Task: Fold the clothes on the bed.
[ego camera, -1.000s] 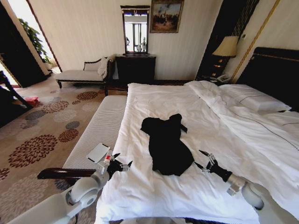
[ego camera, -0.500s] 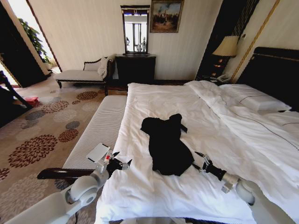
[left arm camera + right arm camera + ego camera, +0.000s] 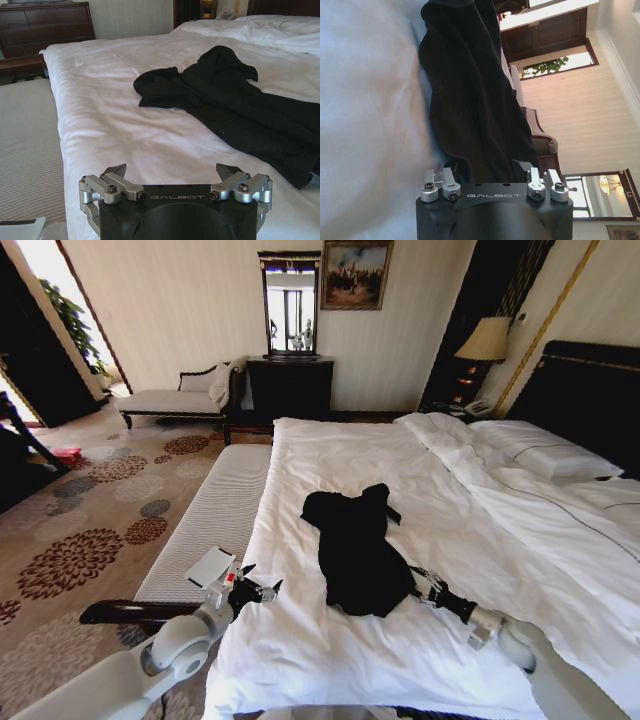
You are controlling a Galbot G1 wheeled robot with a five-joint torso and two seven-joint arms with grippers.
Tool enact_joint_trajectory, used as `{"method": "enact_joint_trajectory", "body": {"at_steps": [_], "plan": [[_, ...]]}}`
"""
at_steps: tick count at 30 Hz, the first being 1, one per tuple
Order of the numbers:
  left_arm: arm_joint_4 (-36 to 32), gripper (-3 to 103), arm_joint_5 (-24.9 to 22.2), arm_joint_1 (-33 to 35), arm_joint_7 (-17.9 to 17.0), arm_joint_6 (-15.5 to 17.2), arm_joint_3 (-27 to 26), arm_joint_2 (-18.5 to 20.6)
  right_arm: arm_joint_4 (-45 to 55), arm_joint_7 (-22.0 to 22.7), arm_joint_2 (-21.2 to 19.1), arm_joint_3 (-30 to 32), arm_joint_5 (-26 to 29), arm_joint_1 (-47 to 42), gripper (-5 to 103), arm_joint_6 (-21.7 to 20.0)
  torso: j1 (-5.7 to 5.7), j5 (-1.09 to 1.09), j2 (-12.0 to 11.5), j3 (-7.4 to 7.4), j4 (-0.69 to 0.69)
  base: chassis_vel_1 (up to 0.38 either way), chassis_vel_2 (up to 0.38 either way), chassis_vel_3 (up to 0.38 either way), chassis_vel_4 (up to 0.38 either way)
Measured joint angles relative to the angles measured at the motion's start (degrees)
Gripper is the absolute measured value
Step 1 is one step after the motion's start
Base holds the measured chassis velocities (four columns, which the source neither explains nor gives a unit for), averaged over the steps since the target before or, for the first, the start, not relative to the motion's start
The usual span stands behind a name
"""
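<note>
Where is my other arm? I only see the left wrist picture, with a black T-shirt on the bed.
Observer: The right gripper is at the black T-shirt's near edge, on the side toward the pillows.
Operator: Is it holding the shirt?
Observer: No. In the right wrist view its fingers are spread, with the shirt's edge just ahead of them.
Operator: And where is my arm on the bed?
Observer: In the head view the left gripper is at the bed's left edge, apart from the shirt, beside the ribbed bench.
</note>
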Motion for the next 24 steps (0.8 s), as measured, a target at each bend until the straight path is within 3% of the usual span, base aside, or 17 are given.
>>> {"method": "enact_joint_trajectory", "body": {"at_steps": [6, 8, 10, 11, 12, 15, 17, 24], "plan": [[0.38, 100, -0.31, -0.31, 0.00, -0.09, -0.19, -0.14, 0.00, -0.13, 0.11, -0.58, -0.56, 0.02, 39, -0.02, 0.00, 0.00, 0.00, 0.00, -0.01, 0.000, 0.000, 0.000, 0.000], [0.44, 100, -0.33, -0.35, 0.00, -0.11, -0.20, -0.15, -0.01, -0.14, 0.11, -0.62, -0.59, 0.02, 39, -0.02, 0.00, 0.00, 0.00, 0.00, -0.01, 0.000, 0.000, 0.000, 0.000], [0.56, 100, -0.36, -0.42, 0.01, -0.14, -0.21, -0.16, -0.03, -0.17, 0.13, -0.67, -0.73, 0.02, 29, -0.03, 0.00, 0.00, 0.00, 0.00, -0.01, 0.000, 0.000, 0.000, 0.000], [0.62, 100, -0.38, -0.49, 0.02, -0.17, -0.23, -0.16, -0.07, -0.18, 0.14, -0.68, -0.88, 0.02, 29, -0.04, 0.00, 0.00, 0.00, 0.00, 0.00, 0.000, 0.000, 0.000, 0.000], [0.65, 100, -0.42, -0.53, 0.02, -0.19, -0.25, -0.14, -0.09, -0.18, 0.15, -0.68, -0.95, 0.02, 18, -0.04, 0.00, 0.00, 0.00, 0.00, 0.00, 0.000, 0.000, 0.000, 0.000], [0.65, 100, -0.58, -0.59, 0.03, -0.21, -0.32, -0.10, -0.10, -0.18, 0.17, -0.68, -1.02, -0.08, 12, -0.04, 0.00, 0.00, 0.00, 0.00, 0.00, 0.000, 0.000, 0.000, 0.000], [0.63, 100, -0.91, -0.60, 0.03, -0.22, -0.43, -0.08, -0.08, -0.19, 0.22, -0.54, -1.07, -0.44, 2, -0.05, 0.00, 0.00, 0.00, 0.00, -0.01, 0.000, 0.000, 0.000, 0.000], [0.56, 100, -0.90, -0.27, -0.08, -0.25, -0.59, -0.25, 0.20, -0.21, 0.42, 0.49, -1.07, -1.59, 0, -0.05, -0.01, 0.00, 0.00, 0.00, 0.00, 0.000, 0.000, 0.000, 0.000]]}}
